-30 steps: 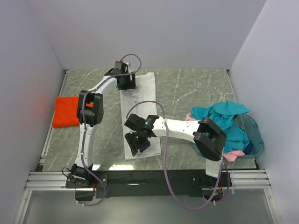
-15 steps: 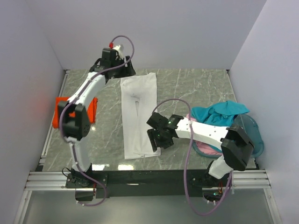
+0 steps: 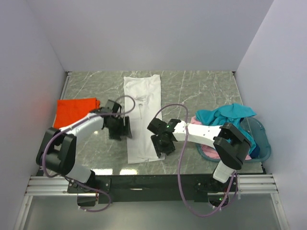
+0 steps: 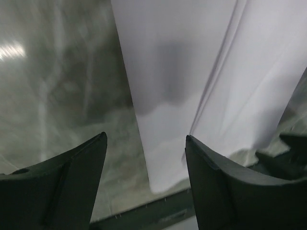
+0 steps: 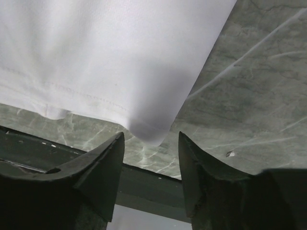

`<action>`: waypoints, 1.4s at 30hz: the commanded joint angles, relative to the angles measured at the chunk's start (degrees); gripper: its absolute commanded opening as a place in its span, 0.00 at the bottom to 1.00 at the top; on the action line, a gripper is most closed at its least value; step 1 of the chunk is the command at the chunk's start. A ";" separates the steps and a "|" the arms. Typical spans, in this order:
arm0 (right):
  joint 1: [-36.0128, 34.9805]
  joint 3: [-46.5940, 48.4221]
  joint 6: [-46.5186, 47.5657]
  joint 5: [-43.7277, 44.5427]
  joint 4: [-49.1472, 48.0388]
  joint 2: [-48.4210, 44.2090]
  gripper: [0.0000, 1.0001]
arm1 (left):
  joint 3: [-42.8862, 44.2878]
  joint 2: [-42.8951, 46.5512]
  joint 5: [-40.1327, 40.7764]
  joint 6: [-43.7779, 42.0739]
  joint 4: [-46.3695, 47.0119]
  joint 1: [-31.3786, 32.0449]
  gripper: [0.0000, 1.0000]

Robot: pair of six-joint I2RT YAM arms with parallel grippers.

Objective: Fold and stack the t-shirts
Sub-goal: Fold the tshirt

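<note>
A white t-shirt lies folded into a long narrow strip down the middle of the table. My left gripper is open and empty at its left edge, near the lower half; the left wrist view shows the white t-shirt ahead of the spread fingers. My right gripper is open and empty at the strip's lower right corner; that corner of the white t-shirt lies just ahead of the fingers. A folded orange t-shirt lies at the left. A teal t-shirt and a pink t-shirt are heaped at the right.
A translucent teal basket stands at the right edge under the heaped shirts. The dark front rail runs along the table's near edge. White walls close in the left, back and right.
My left arm has swung from the shirt's far top end down to its lower left edge. My right gripper has moved right, from the strip's lower left part to its lower right corner.
</note>
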State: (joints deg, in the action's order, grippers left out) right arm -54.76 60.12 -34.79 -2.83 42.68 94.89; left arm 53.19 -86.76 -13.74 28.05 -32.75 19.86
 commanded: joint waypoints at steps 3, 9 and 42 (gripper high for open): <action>0.18 -0.53 0.33 0.54 -1.89 1.17 0.52 | -9.41 8.97 -5.77 7.18 0.85 3.17 0.72; 0.27 -0.79 0.42 0.63 -1.81 2.31 0.46 | -12.41 9.86 -7.80 9.73 1.20 7.20 0.71; 2.64 -7.38 -0.99 -1.39 -5.32 -0.58 0.22 | -18.21 1.95 1.87 18.97 -0.03 18.55 0.23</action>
State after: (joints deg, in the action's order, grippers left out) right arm -53.10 54.78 -36.21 -4.58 38.35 95.48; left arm 37.85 -82.24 -16.36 46.92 -32.60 37.43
